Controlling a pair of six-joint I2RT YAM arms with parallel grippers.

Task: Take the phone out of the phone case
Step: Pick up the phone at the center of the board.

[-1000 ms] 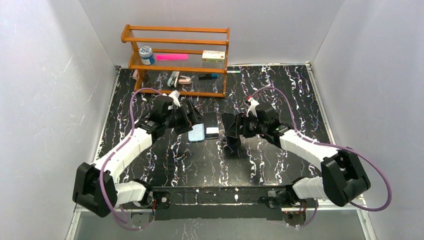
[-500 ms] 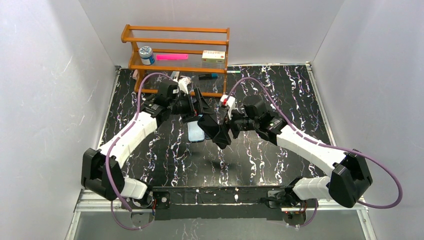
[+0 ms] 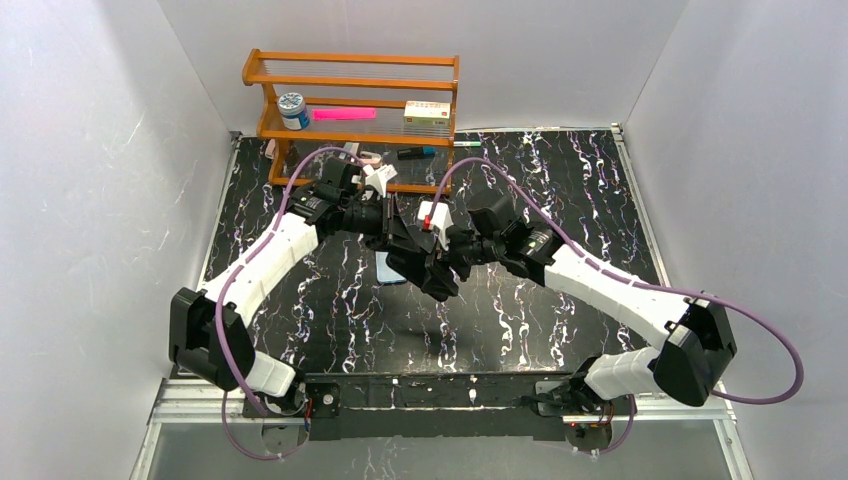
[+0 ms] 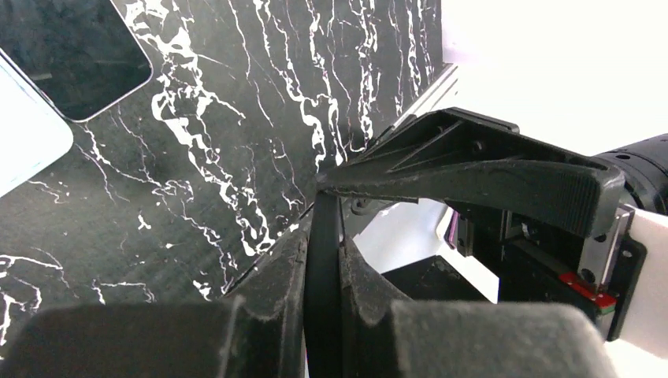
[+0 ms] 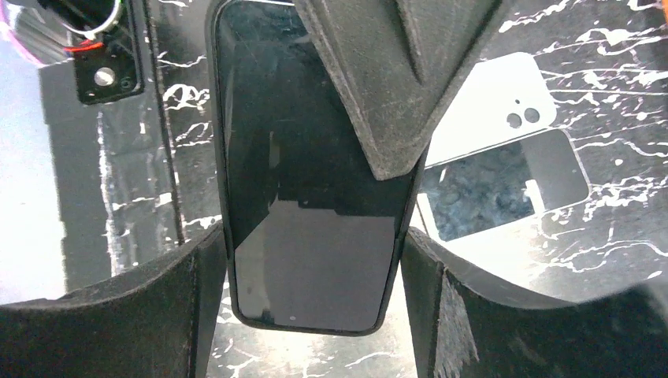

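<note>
A phone in its black phone case [image 5: 307, 181] hangs above the table, screen toward the right wrist camera. My right gripper [image 5: 313, 236] is shut across its width, one finger [image 5: 197, 291] pressed on each long side of the case. My left gripper [image 4: 323, 236] is shut on the far end of the same phone case, seen edge-on as a thin black strip [image 4: 323, 283] between its fingers. One left finger [image 5: 386, 87] covers the top of the screen. In the top view both grippers [image 3: 432, 268] meet over the table's middle and hide the phone.
Under the held phone a light blue phone [image 5: 488, 110] lies back-up on the black marbled table [image 3: 520, 310], with a dark phone [image 4: 71, 55] beside it. A wooden shelf [image 3: 350, 70] with small items stands at the back left.
The right arm has carried the cased phone left toward the table's middle. The left arm has swung in over it, and its gripper went from open to shut on the phone's end.
</note>
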